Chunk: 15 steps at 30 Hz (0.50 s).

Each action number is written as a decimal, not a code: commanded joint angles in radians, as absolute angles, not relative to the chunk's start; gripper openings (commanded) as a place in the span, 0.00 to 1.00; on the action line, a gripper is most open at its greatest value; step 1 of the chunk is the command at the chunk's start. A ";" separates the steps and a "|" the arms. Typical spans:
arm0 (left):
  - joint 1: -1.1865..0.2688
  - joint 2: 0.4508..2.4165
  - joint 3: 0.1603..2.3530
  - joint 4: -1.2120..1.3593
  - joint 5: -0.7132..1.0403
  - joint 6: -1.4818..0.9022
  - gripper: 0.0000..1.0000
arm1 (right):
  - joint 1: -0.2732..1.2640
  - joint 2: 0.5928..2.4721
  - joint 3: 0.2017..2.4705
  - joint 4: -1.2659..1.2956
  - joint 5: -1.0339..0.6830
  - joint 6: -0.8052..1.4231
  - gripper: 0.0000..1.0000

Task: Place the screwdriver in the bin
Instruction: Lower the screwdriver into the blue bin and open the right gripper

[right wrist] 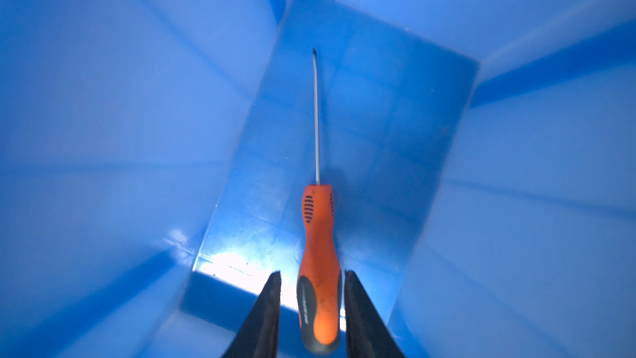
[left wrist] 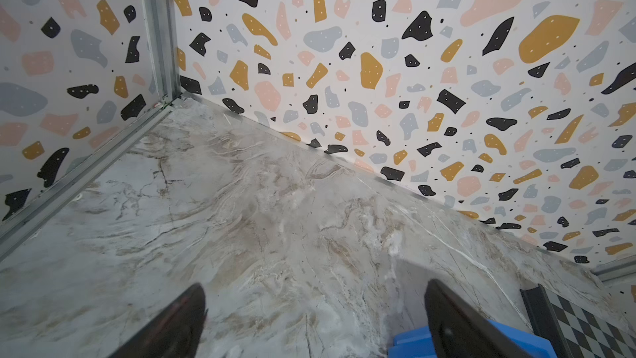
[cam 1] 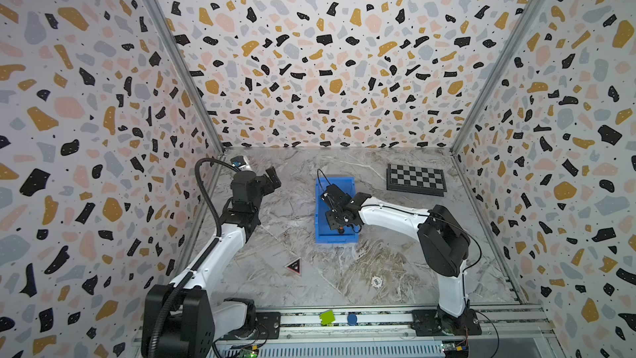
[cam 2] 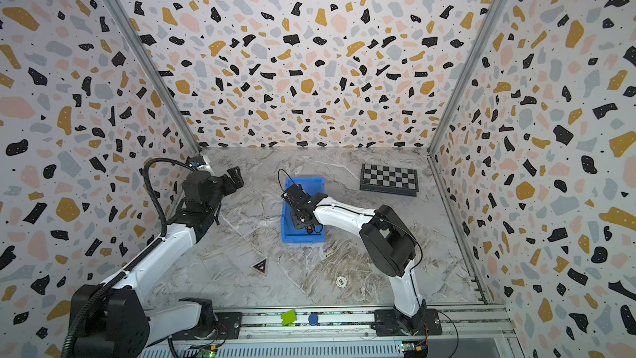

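1. Closest to the lens in the right wrist view, my right gripper (right wrist: 311, 273) stands narrowly parted around the screwdriver (right wrist: 318, 253). Light shows between one finger and the orange handle, so I judge my grip is off it. The shaft runs along the floor of the bin (right wrist: 103, 132), inside its walls.
2. Left wrist view: my left gripper (left wrist: 315, 284) gapes wide, holding nothing, near the bin's corner. A chequered board (left wrist: 585, 322) lies past the bin, apart from it.
3. Both top views: my right gripper reaches down into the bin. A triangular marker (cam 1: 294, 266) lies in front of the bin, well apart. Placing looks done; I judge only lifting clear of the bin's walls remains.
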<state>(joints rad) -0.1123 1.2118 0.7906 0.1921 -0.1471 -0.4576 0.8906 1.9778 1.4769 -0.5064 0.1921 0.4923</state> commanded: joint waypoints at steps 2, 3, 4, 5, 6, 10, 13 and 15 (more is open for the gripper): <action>-0.112 1.191 0.773 0.238 -0.153 -0.458 1.00 | 0.896 1.965 1.509 -0.525 0.209 0.487 0.33; -0.112 1.191 0.773 0.238 -0.155 -0.458 1.00 | 0.895 1.963 1.509 -0.523 0.206 0.485 0.33; -0.112 1.193 0.775 0.238 -0.155 -0.457 1.00 | 0.894 1.959 1.508 -0.521 0.204 0.483 0.33; -0.111 1.193 0.775 0.237 -0.158 -0.457 1.00 | 0.896 1.957 1.507 -0.516 0.200 0.482 0.33; -0.112 1.195 0.776 0.235 -0.162 -0.456 1.00 | 0.895 1.952 1.508 -0.515 0.195 0.479 0.33; -0.112 1.201 0.787 0.227 -0.173 -0.446 1.00 | 0.895 1.924 1.508 -0.505 0.187 0.470 0.33; -0.112 1.201 0.794 0.224 -0.179 -0.440 1.00 | 0.895 1.901 1.523 -0.504 0.186 0.458 0.34; -0.111 1.204 0.800 0.223 -0.184 -0.438 1.00 | 0.895 1.888 1.542 -0.508 0.184 0.445 0.34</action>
<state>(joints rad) -0.1123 1.2064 0.7856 0.1944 -0.1658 -0.4564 0.8906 1.9656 1.4837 -0.5030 0.1867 0.4686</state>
